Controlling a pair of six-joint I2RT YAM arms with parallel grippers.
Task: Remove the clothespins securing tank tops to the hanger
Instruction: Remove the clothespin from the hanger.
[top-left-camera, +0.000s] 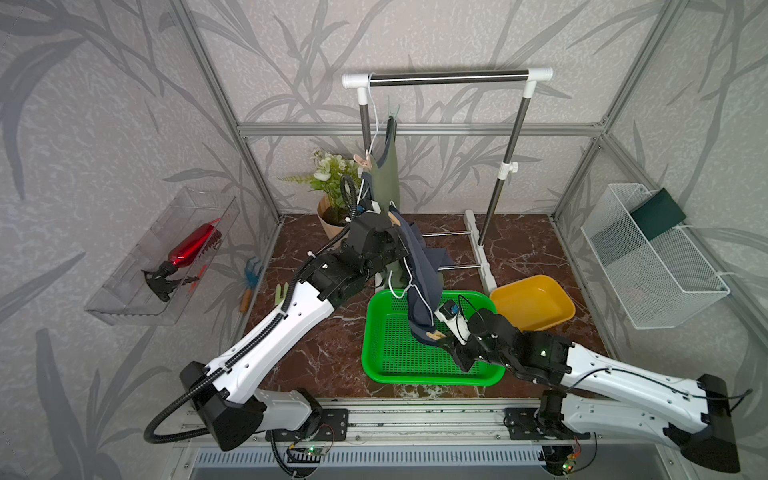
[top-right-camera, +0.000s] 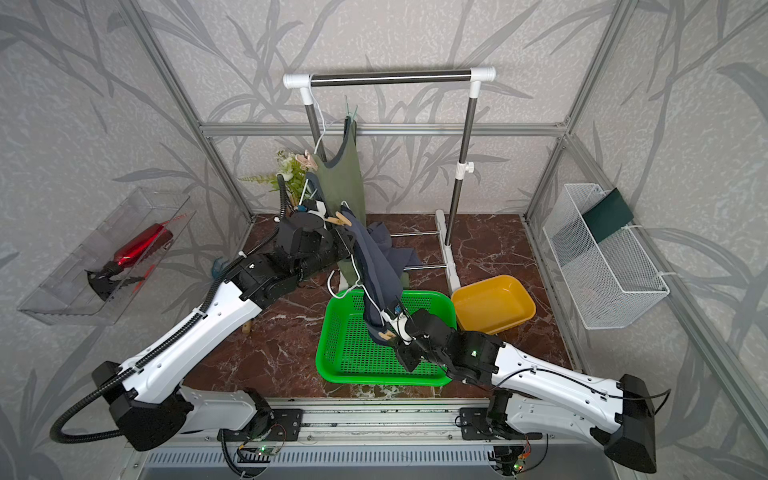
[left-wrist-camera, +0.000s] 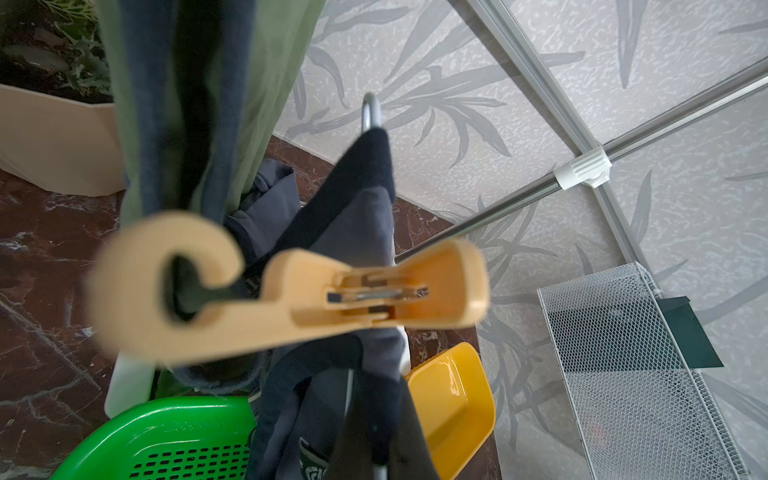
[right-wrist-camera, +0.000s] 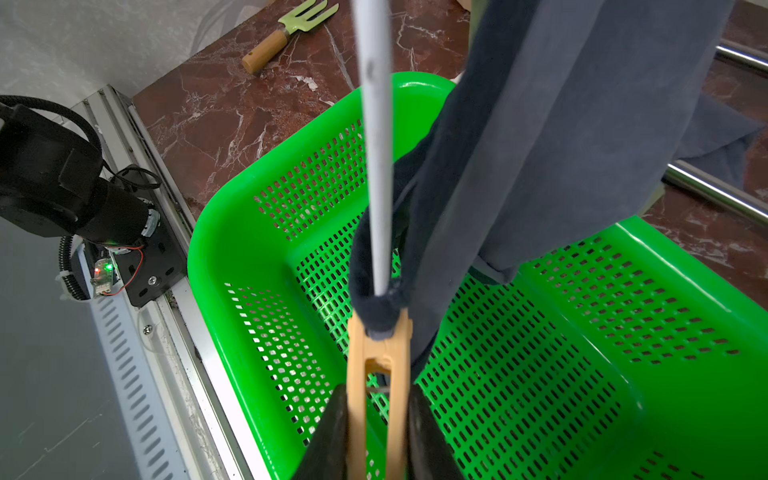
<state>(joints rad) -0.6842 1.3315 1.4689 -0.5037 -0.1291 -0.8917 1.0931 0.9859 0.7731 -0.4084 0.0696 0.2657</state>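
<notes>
The navy tank top (top-left-camera: 419, 282) hangs on a tilted white wire hanger (right-wrist-camera: 376, 145) above the green basket. My right gripper (right-wrist-camera: 377, 395) is shut on a tan clothespin (right-wrist-camera: 376, 365), squeezing its two prongs; its nose still bites the navy strap on the wire. My left gripper (left-wrist-camera: 376, 449) is shut on the hanger's upper end, wrapped in navy cloth, just below a second clothespin (left-wrist-camera: 291, 299) clipped there. The olive tank top (top-left-camera: 388, 178) hangs behind on the rack with a peach clothespin (top-left-camera: 361, 161) at its shoulder.
A green perforated basket (top-left-camera: 374, 357) lies under the right gripper, with a yellow tub (top-left-camera: 536, 303) beside it. The clothes rack (top-left-camera: 449, 76) and a potted plant (top-left-camera: 332, 183) stand at the back. A garden fork (right-wrist-camera: 286, 33) lies on the marble. A wire basket (top-left-camera: 656, 266) hangs on the right wall.
</notes>
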